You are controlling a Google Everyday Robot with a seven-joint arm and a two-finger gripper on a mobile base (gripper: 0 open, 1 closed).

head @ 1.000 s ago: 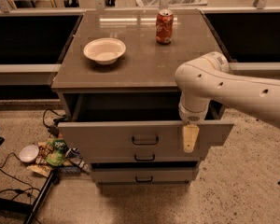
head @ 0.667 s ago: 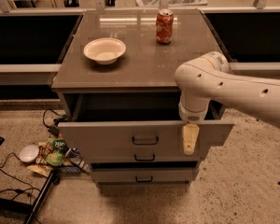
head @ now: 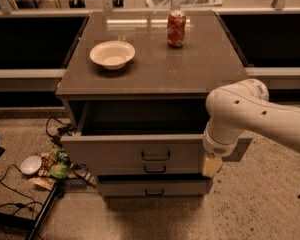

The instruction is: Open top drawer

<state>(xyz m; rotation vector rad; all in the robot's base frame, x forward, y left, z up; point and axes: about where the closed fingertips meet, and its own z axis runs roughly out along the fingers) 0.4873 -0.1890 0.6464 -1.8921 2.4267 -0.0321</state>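
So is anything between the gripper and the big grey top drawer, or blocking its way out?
Nothing visible does. The gripper hangs at the right front corner of the large grey top drawer, which stands pulled out. The floor litter lies left of the grey cabinet, off its path.

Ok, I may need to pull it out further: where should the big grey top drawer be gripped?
Probably by the small black loop handle at the middle of the flat front of the large grey top drawer, coming straight from the front; the panel is otherwise flat. The hand hangs by the front's right end.
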